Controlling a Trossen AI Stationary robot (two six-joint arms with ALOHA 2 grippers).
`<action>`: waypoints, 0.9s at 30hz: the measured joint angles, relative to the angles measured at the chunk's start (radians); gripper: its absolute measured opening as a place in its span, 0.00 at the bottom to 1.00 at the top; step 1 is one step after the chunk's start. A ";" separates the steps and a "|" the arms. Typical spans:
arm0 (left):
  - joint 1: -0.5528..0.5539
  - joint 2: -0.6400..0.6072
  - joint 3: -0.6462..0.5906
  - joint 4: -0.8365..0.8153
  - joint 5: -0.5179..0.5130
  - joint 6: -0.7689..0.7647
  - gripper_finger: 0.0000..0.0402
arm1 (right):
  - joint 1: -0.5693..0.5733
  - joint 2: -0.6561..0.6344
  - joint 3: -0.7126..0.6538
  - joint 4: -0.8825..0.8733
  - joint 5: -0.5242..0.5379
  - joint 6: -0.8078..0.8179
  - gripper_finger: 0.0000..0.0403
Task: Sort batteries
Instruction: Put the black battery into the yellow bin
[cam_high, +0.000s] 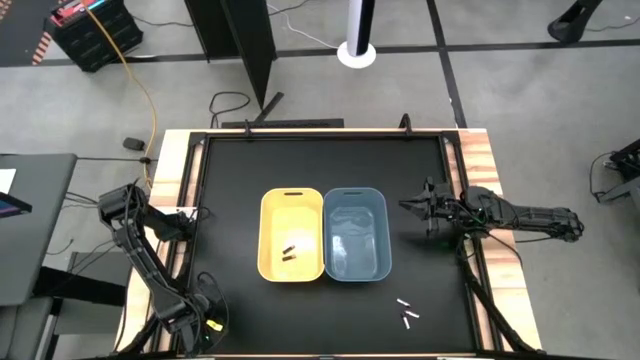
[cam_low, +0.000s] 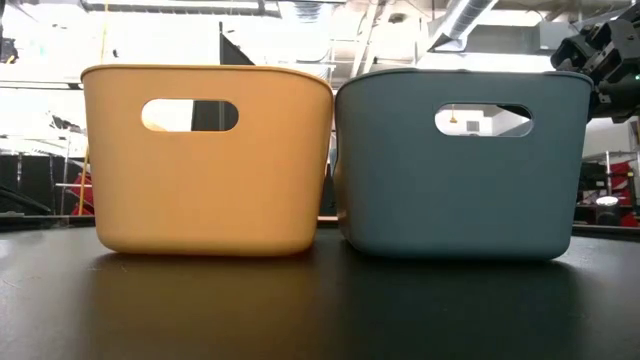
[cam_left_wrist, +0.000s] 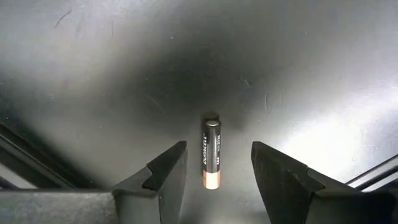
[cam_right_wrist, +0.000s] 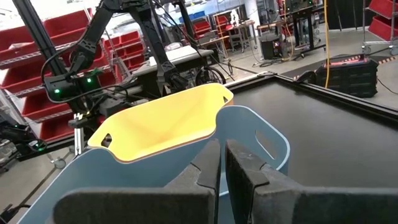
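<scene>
1. Left gripper (cam_left_wrist: 214, 171) hung low over the black table (cam_high: 230, 200) at its near left corner, fingers parted, a dark copper-ended battery (cam_left_wrist: 212, 154) lying between them, ungripped.
2. Step in hand, by my reading: picking up this battery.
3. Two dark batteries (cam_high: 290, 252) already lay in the yellow bin (cam_high: 272, 215); pale ones (cam_high: 406, 312) lay loose on the table near the blue bin (cam_high: 380, 215).
4. Right gripper (cam_right_wrist: 222, 163) waited beside the blue bin, fingers all but closed, nothing held.
5. Next move likely calls for closing squarely on the battery, lifting, then carrying it to the yellow bin.
</scene>
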 joint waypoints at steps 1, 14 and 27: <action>0.000 0.005 0.000 0.000 0.000 0.001 0.43 | 0.000 0.000 0.000 0.000 0.000 0.000 0.11; 0.008 0.109 0.035 0.000 0.033 0.045 0.43 | 0.000 0.000 0.000 0.000 0.001 0.000 0.11; 0.007 0.112 0.033 0.000 -0.014 0.043 0.09 | 0.000 0.000 0.000 -0.001 0.001 0.000 0.11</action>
